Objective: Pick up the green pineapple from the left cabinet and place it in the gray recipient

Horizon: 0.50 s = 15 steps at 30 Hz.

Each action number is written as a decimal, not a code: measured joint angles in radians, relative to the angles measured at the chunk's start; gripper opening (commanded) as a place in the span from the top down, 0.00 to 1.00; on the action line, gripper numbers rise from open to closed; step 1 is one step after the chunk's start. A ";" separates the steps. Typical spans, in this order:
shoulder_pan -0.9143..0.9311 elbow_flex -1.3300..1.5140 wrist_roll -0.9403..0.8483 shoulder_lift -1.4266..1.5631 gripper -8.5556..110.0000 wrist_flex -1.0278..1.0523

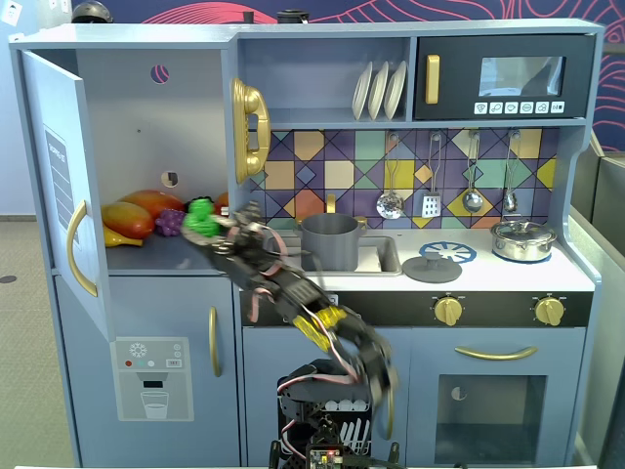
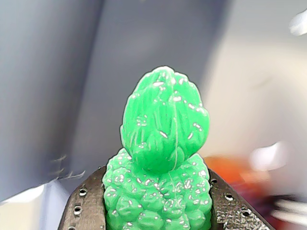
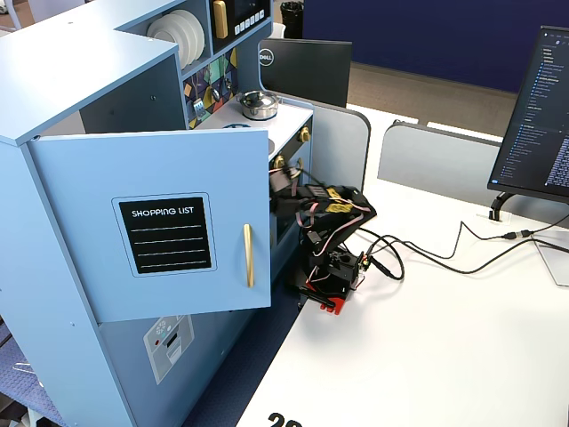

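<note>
Front fixed view: the gripper [image 1: 207, 227] reaches into the left cabinet [image 1: 137, 147], whose door [image 1: 61, 186] hangs open at 9 o'clock. The jaws are closed on the green pineapple [image 1: 200, 216], which sits at the cabinet's front right edge, just above or on the shelf; contact with the shelf cannot be judged. At 9 o'clock of the pineapple lie a purple grape bunch [image 1: 169, 222] and orange-yellow mangoes [image 1: 137, 210], partly overlapping. The gray recipient [image 1: 330, 241] stands in the sink at 3 o'clock of the pineapple, well apart, its lower wall partly crossed by the arm.

Wrist view: the pineapple [image 2: 160, 158] fills the centre, crown pointing to 12 o'clock, its bumpy body clamped between two black perforated fingers [image 2: 86, 203] and cut off by the lower edge. The background is blurred; only an orange smear at 4 o'clock is distinguishable.

Side fixed view: the open door [image 3: 151, 227], bearing a shopping-list panel, hides the gripper and pineapple entirely; only the arm's base, middle links and cabling [image 3: 329, 240] show.
</note>
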 measured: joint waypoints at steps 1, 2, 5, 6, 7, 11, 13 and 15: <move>0.046 0.023 0.014 0.060 0.93 0.017; 0.095 0.037 0.031 0.109 0.93 0.032; 0.258 0.040 0.086 0.193 0.93 0.083; 0.307 0.034 0.109 0.193 0.93 0.100; 0.359 0.025 0.132 0.186 0.93 0.118; 0.551 -0.058 0.201 0.097 0.93 0.186; 0.649 -0.114 0.229 0.009 0.93 0.213; 0.723 -0.172 0.250 -0.089 0.93 0.229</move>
